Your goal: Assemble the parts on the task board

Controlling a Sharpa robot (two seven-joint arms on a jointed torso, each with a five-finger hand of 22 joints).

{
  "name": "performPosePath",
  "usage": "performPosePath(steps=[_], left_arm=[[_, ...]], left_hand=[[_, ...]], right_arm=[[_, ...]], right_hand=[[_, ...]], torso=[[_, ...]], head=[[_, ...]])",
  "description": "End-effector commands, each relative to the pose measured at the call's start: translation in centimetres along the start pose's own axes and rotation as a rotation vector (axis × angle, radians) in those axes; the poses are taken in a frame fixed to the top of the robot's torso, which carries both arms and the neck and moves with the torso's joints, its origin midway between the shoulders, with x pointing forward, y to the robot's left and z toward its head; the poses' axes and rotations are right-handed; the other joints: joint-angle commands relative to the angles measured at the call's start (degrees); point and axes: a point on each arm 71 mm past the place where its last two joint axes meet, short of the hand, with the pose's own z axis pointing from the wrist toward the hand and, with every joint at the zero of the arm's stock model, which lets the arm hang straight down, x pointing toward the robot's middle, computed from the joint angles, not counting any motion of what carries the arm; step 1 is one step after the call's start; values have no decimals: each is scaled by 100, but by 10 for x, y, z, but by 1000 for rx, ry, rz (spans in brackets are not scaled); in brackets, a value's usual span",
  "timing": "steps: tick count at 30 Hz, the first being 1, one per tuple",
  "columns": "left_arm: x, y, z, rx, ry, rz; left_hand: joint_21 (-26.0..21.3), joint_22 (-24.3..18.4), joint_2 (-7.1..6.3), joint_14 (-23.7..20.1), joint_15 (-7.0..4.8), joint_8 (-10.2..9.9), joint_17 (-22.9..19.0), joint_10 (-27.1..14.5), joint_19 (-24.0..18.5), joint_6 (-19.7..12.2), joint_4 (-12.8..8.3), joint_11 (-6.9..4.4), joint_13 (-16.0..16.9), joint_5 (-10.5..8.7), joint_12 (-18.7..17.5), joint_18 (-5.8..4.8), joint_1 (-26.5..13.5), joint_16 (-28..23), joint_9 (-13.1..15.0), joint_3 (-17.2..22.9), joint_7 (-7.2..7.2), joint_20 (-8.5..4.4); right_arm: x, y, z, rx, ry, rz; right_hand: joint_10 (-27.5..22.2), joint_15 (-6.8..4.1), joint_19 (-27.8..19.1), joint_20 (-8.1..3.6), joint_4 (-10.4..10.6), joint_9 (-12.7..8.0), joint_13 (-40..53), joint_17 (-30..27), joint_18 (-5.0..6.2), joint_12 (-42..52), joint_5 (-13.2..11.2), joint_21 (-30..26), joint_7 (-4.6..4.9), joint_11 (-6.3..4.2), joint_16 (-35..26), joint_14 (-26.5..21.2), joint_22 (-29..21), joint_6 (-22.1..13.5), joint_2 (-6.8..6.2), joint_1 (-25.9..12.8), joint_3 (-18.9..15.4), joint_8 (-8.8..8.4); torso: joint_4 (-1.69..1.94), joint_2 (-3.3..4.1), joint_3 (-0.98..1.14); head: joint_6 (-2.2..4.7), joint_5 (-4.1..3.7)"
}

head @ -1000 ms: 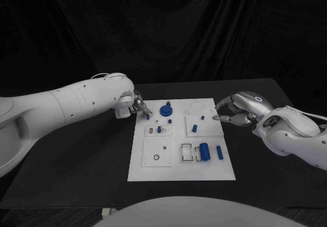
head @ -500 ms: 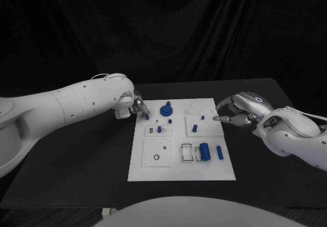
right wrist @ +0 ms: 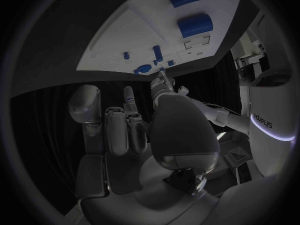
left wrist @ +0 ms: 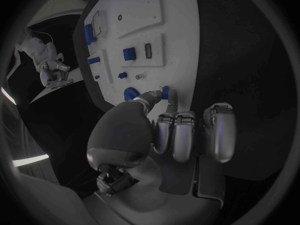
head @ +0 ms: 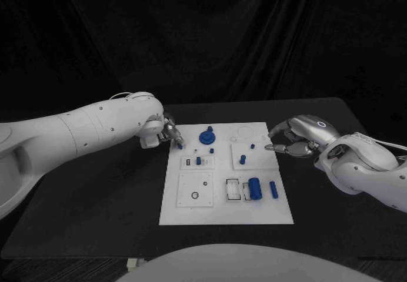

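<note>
Your left hand (head: 172,134) pinches a small blue part (left wrist: 165,91) at the task board's (head: 226,214) far-left corner | your right hand (head: 293,141) curled, holding nothing, at its right edge

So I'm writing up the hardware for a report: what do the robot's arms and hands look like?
Both arms are bulky, smooth white shells with small dark dots. The left arm carries a thin pale cable looped near its wrist. The right arm has a dark seam between its shell segments. Each ends in a silver metallic hand, left hand and right hand, with segmented fingers; the right hand's back bears a small ring marking.
</note>
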Motion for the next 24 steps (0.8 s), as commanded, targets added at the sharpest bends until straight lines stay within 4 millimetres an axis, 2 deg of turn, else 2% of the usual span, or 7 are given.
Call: performPosePath(steps=[1,4,9,12,17,24], left_arm=[[1,-2,-1,37,-16,-15],[1,0,-2,41,-24,-22],[5,6,-7,37,-28,-28],[7,9,-15,37,-30,-29],[9,9,-24,43,-31,-27],[19,5,-33,64,-21,-16]], left_hand=[[10,1193,-68,605,-52,39,1510,588,21,105,-391,-43,1504,59,20,-29,-36,16,30,472,-49,-23],[13,1199,-143,605,-62,68,1510,588,31,142,-447,-44,1504,156,20,-31,-124,16,61,669,-50,-30],[12,1200,-170,605,-65,83,1510,588,34,161,-457,-48,1504,162,20,-31,-171,16,77,739,-54,-33],[13,1201,-190,605,-69,94,1510,588,37,176,-458,-52,1504,161,20,-31,-207,16,86,779,-59,-35],[14,1203,-230,605,-80,111,1510,588,44,214,-452,-67,1504,135,20,-32,-289,16,96,851,-76,-44],[26,1207,-234,605,-86,107,1510,588,55,221,-449,-74,1504,131,20,-35,-315,16,93,887,-82,-49]], right_arm=[[1,-2,-1,17,8,-1],[1,-2,-1,19,9,-2],[1,-3,-2,23,10,-2],[1,-3,-2,24,9,-2],[0,-3,-4,20,-1,6],[-1,-3,-7,18,-10,12]], right_hand=[[617,44,1,29,-14,-9,1506,616,29,15,27,-17,9,39,-32,414,691,36,55,6,4,-21],[617,44,1,29,-14,-9,1506,616,29,15,27,-17,9,39,-32,414,691,36,55,6,4,-21],[617,44,0,29,-18,-9,1506,613,29,15,27,-23,9,39,-35,413,690,39,66,14,9,-21],[617,44,0,29,-18,-9,1506,613,29,15,27,-23,9,39,-35,413,690,39,66,14,9,-21],[617,44,0,29,-20,-9,1506,608,30,15,26,-23,9,39,-40,412,690,41,69,18,10,-22],[617,44,2,29,-22,-9,1506,612,28,15,26,-16,9,39,-36,413,692,44,69,21,10,-21]], torso=[[2,1,1],[0,2,0],[1,-3,2],[-1,-8,1],[-5,-7,0],[1,-17,11]], head=[[0,1],[0,-8],[0,-20],[0,0],[0,45],[0,38]])
